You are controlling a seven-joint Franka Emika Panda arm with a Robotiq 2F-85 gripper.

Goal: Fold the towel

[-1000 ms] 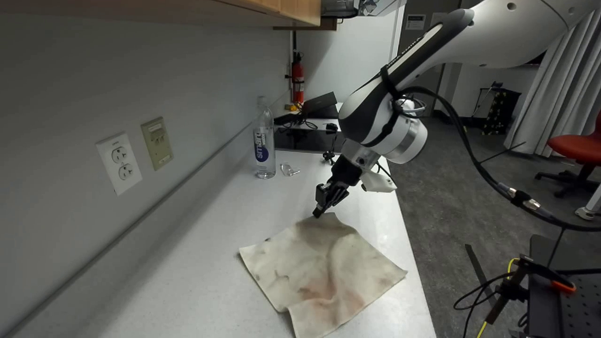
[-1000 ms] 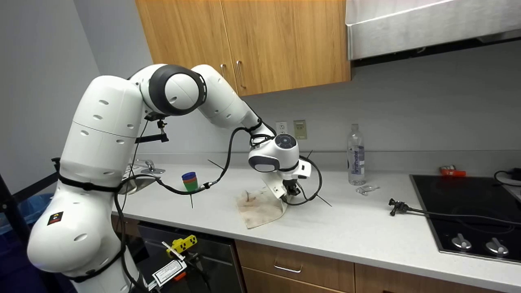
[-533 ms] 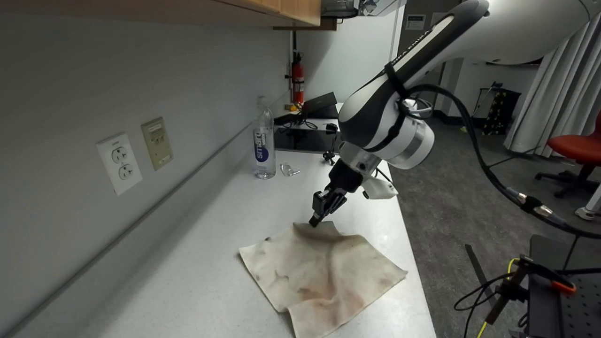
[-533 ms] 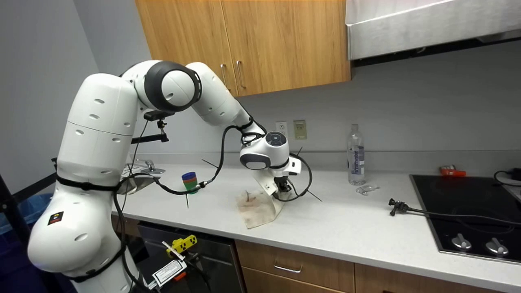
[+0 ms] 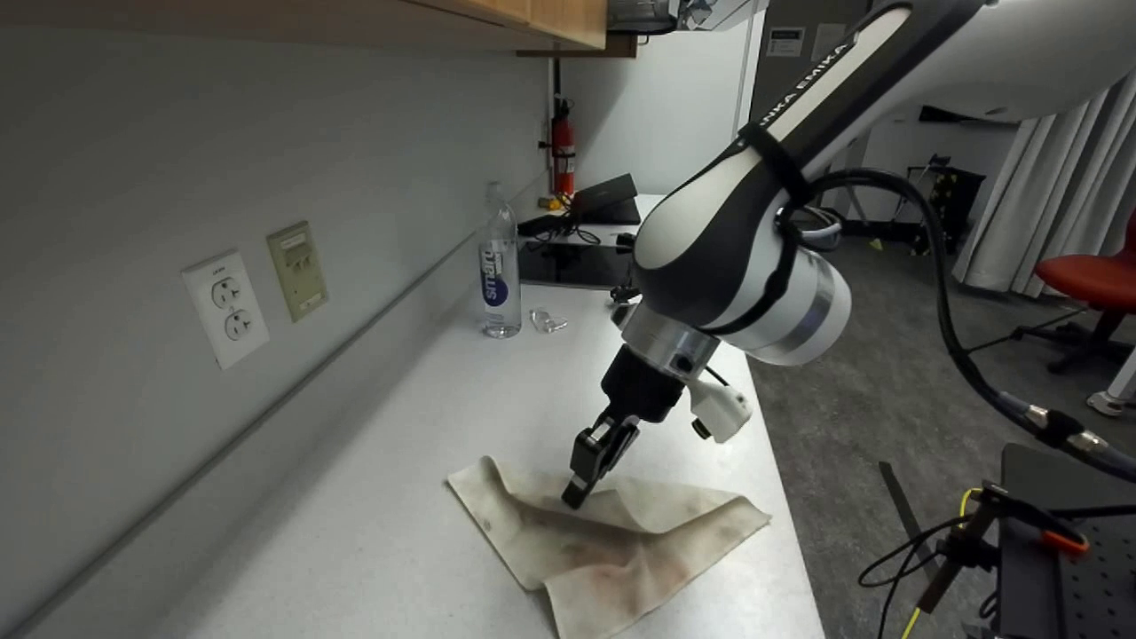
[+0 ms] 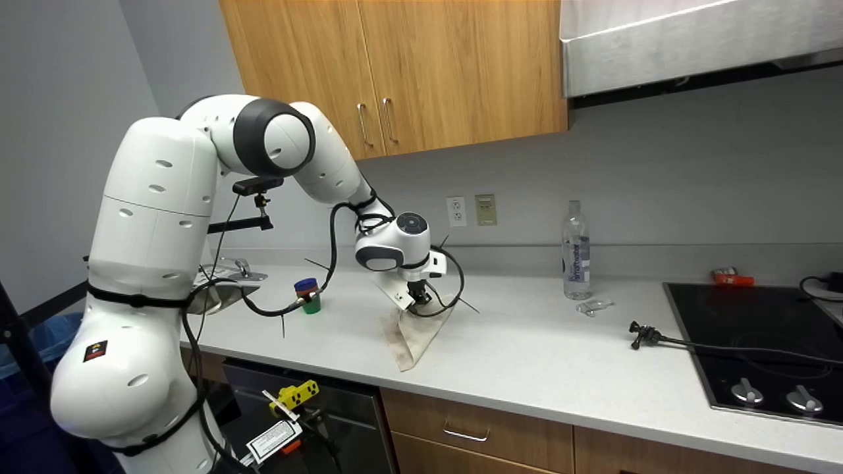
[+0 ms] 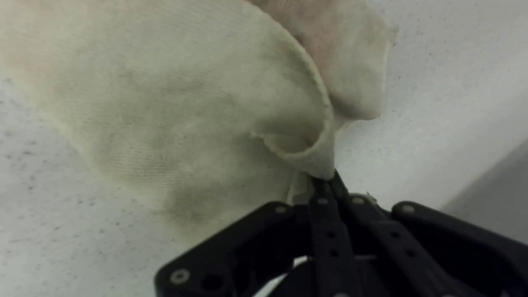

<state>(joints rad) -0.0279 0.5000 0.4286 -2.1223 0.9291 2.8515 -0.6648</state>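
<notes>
A pale, speckled counter (image 6: 527, 359) runs along the wall (image 6: 691, 178) here, with a wooden cabinet (image 6: 461, 72) above it, a clear water bottle (image 6: 576, 257) standing near the wall and a black cooktop (image 6: 757, 329) further along; a red chair (image 5: 1087, 277) sits across the floor (image 5: 834, 426). The stained, off-white towel (image 5: 612, 586) lies wrinkled on the counter, one part curling over the rest. The jaws are closed tight, pinching a curled bit of the towel's edge.

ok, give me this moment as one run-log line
gripper: shut on towel | towel: edge raised, curled over | fold: unfinished | bottle: upright on counter
</notes>
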